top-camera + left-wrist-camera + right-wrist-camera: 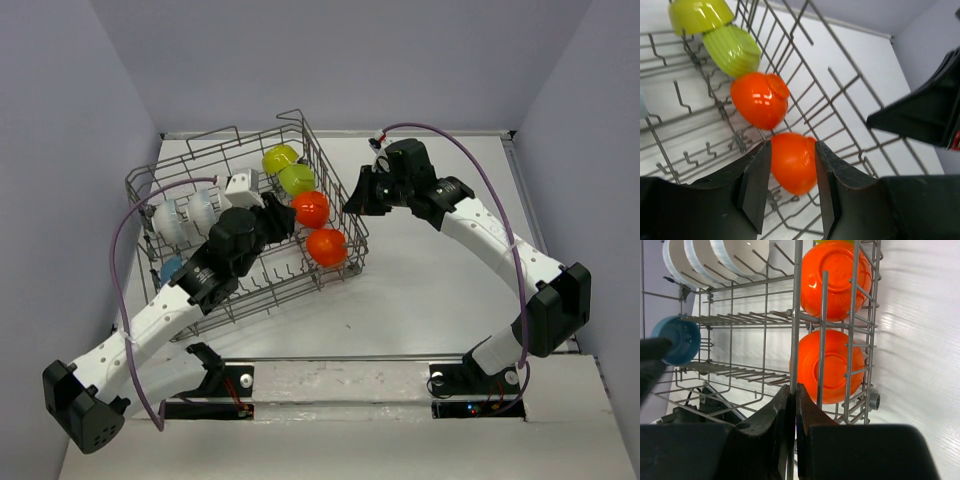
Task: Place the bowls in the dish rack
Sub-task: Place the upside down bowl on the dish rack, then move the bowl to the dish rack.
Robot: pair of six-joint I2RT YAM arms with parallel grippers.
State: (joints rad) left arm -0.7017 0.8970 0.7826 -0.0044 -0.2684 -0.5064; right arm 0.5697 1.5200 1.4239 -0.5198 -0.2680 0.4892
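Lining the wire dish rack [255, 285] stand glossy, round bowls [326, 247].

no readable text, labels, numbers or signs anywhere

You are looking at bright glossy bowls [311, 209] in a grey wire dish rack [265, 287].
Near the centre in the top view, two orange-red bowls [327, 247] are sitting below two yellow-green bowls [297, 179], one ribbed. At left, white bowls [172, 222] and a blue bowl [170, 268] are showing, while a white table [430, 290], pale lilac walls [60, 120] and purple cables [117, 290] are surrounding them.
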